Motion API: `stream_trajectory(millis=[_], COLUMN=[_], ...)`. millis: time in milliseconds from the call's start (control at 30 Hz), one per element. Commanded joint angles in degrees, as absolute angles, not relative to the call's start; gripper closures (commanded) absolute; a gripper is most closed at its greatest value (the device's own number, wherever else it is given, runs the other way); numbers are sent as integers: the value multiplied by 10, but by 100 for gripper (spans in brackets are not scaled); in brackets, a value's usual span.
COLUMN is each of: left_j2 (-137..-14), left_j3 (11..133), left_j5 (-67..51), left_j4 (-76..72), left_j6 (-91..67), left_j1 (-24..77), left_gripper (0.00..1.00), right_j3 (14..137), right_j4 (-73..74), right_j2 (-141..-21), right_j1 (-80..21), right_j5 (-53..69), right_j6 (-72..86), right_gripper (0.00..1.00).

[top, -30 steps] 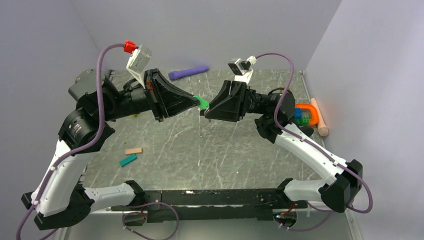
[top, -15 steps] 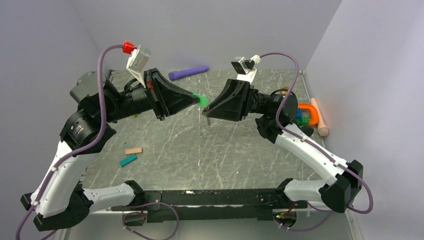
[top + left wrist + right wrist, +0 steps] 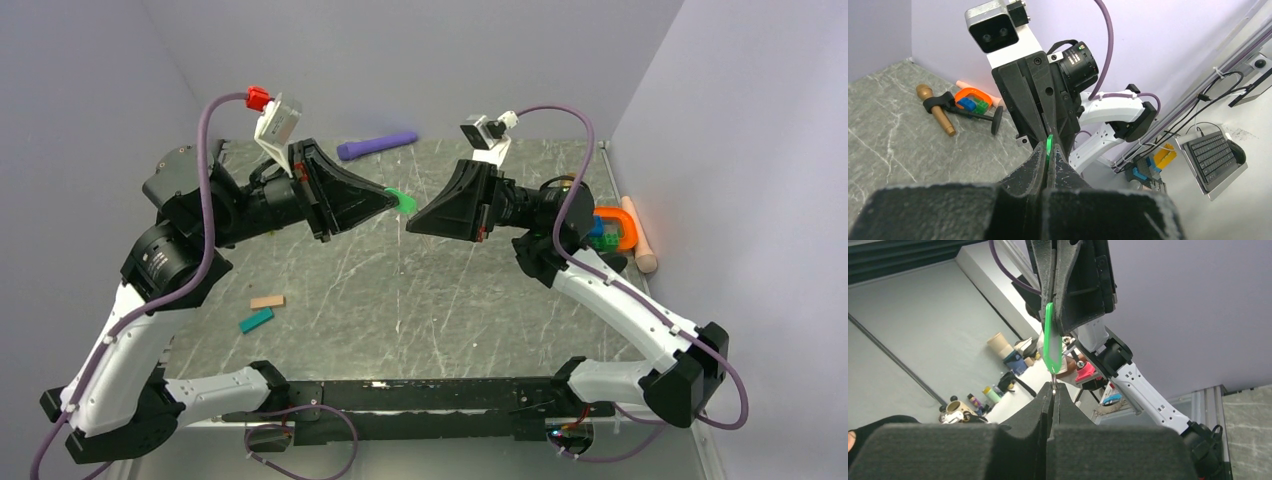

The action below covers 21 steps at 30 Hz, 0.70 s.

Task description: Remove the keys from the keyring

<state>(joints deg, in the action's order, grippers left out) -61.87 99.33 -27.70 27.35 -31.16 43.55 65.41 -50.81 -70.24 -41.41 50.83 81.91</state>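
1. I have both arms raised over the table (image 3: 400, 300), tips facing each other. That puts the work in mid-air, where each wrist camera looks straight at the other arm's fingers.
2. The left gripper (image 3: 390, 203) is pressed together on the keyring's tag, which shows here as one flat bright-green piece. In the left wrist view only a thin green edge sticks out of the finger seam, so I judge the grip to be deep and firm. That makes this side the anchor.
3. The right gripper (image 3: 1053, 390) is also closed. The thin metal keyring (image 3: 1054, 376) hangs from the lower end of the green piece and runs straight into the seam, so I read this as a pinch on the ring.
4. With each side holding its own part, an outward pull should load the ring's split rather than the table.
5. The ring is thin and could slip out of the pads. The frames don't show whether the split is open.
6. The teal block (image 3: 256, 320) and tan block (image 3: 267, 301) lie well apart from this, near the left arm.
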Motion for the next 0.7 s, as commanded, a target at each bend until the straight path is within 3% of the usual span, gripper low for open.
stream_trajectory(millis=[0,133,233,300,467,667], left_j2=[-604,-591,-572,-558,-547,-589], left_j3=[996,1006,1005,1000,978,962], left_j5=[-260,-243,-220,-204,-206,-277], left_j4=[282,334,375,397,423,457], left_j6=[-310,-293,-278,-270,-256,-230], left_j1=[437,437,437,437,437,437], left_gripper=[98,47,25,22,25,30], right_j3=[677,752,824,868,906,878], right_j4=[-413,-124,130,264,502,615], right_j2=[-672,-655,-657,-667,-688,-697], right_j1=[-417,-416,-417,-417,-424,-471], right_j5=[520,535,520,502,426,333], right_j6=[753,567,404,321,202,169], right_gripper=[100,100,100,100,100,100])
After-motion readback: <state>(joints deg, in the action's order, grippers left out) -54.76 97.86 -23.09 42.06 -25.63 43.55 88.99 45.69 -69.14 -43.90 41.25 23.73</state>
